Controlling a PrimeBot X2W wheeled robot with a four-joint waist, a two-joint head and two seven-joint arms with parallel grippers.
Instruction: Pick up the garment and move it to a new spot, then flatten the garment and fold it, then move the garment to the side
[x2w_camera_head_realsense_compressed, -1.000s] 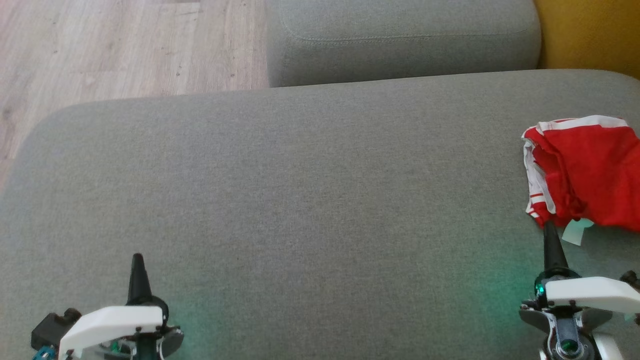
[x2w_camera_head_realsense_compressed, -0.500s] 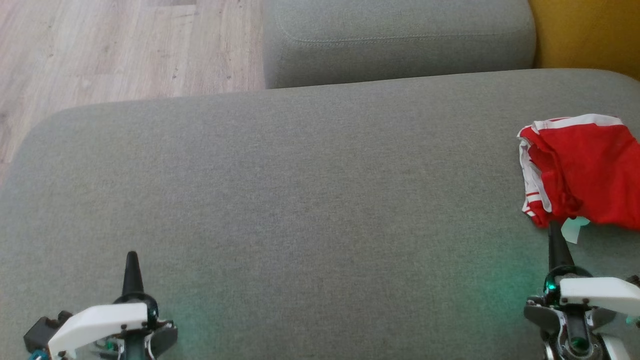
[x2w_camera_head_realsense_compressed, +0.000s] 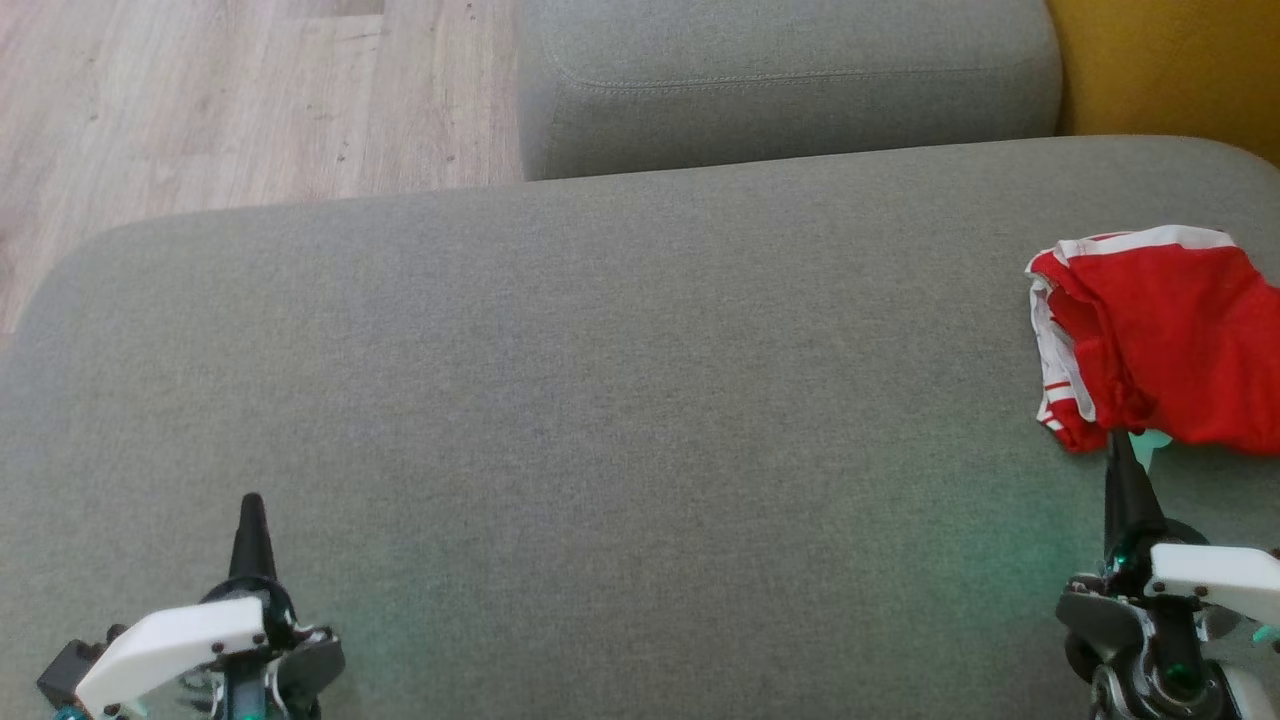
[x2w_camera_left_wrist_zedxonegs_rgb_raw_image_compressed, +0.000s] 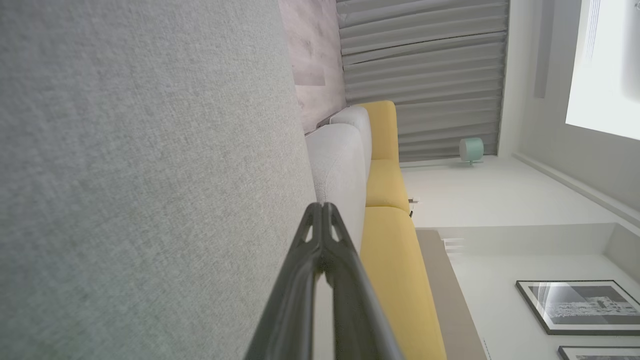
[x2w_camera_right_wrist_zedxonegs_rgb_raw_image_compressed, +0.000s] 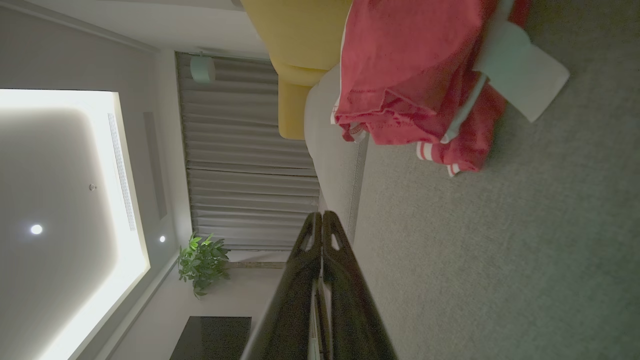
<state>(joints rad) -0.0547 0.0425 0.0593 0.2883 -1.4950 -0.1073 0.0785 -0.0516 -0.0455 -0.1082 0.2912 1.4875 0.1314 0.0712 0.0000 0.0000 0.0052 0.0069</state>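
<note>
My left gripper (x2w_camera_head_realsense_compressed: 250, 503) has its two fingers pressed tip to tip with nothing between them, hanging over the near left part of the grey cushion (x2w_camera_head_realsense_compressed: 600, 400). My right gripper (x2w_camera_head_realsense_compressed: 1115, 442) is pinched together the same way and holds nothing. In the head view its tip points at the near edge of the garment (x2w_camera_head_realsense_compressed: 1165, 330), right by a pale label (x2w_camera_head_realsense_compressed: 1150, 447) sticking out from under the cloth. In the right wrist view the cloth lies a little ahead of the fingertips, apart from them. The garment is red with white trim and sits folded at the far right of the cushion. Beyond it are a second grey cushion (x2w_camera_head_realsense_compressed: 780, 80), a yellow seat (x2w_camera_head_realsense_compressed: 1170, 70) and a wooden floor (x2w_camera_head_realsense_compressed: 200, 100).
</note>
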